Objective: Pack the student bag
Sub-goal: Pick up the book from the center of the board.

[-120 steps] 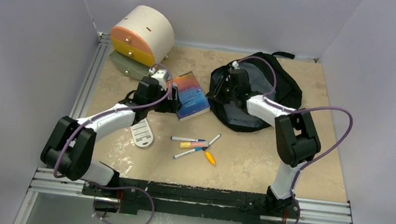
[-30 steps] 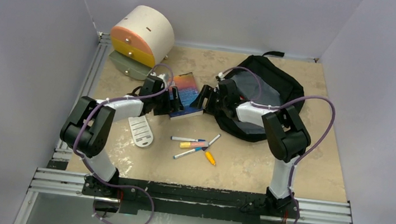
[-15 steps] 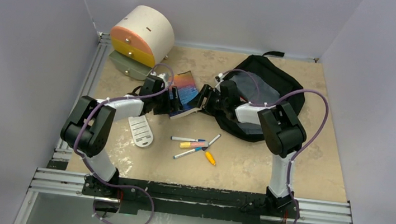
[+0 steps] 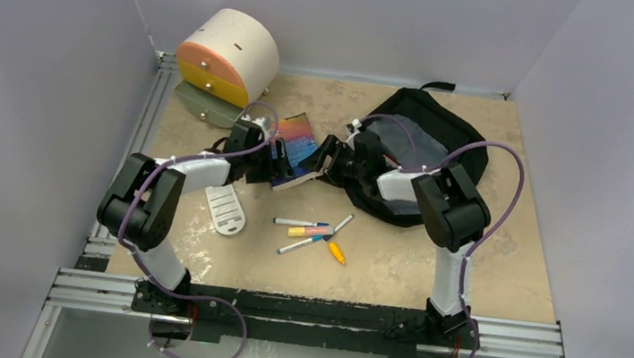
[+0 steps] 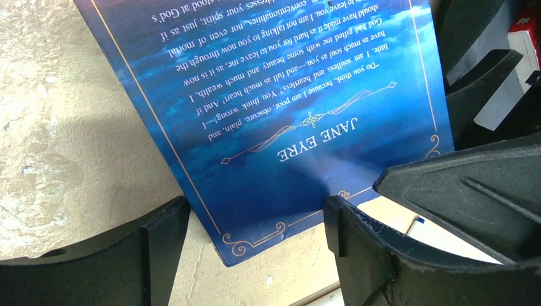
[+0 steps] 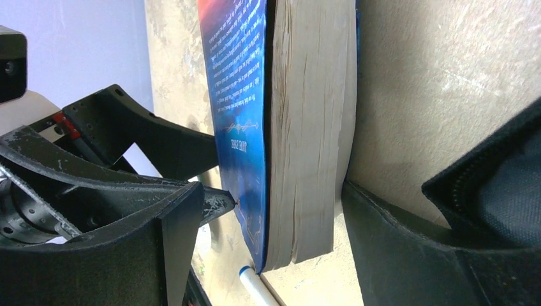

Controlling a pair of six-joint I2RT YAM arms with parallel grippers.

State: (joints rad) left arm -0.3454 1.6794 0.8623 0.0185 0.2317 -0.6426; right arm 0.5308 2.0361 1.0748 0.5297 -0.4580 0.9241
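- Where the two arms meet at mid-table, a thick paperback book (image 4: 297,145) sits tilted. Its glossy blue cover is lettered JANE EYRE inside a thin gold border, and its page block is cream and slightly ragged.
- Student bag (image 4: 444,139): soft black fabric, slumped low at the far right of the table (image 4: 393,273), just right of the book, with a grey inner panel showing.
- Table surface: mottled beige, stone-like.
- Left gripper (image 5: 255,213): matte black fingers spread wide, a corner of the book lying between them. The arm is stretched low, with the forearm reaching rightward.
- Right gripper (image 6: 287,197): fingers astride the book's thickness spread wide, one tip still clear of the front cover and the other by the back. The arm is bent sharply at the elbow and reaches left across the bag's edge.
- Markers (image 4: 316,230): slim and loose, lying on the table nearer the arm bases than the book.
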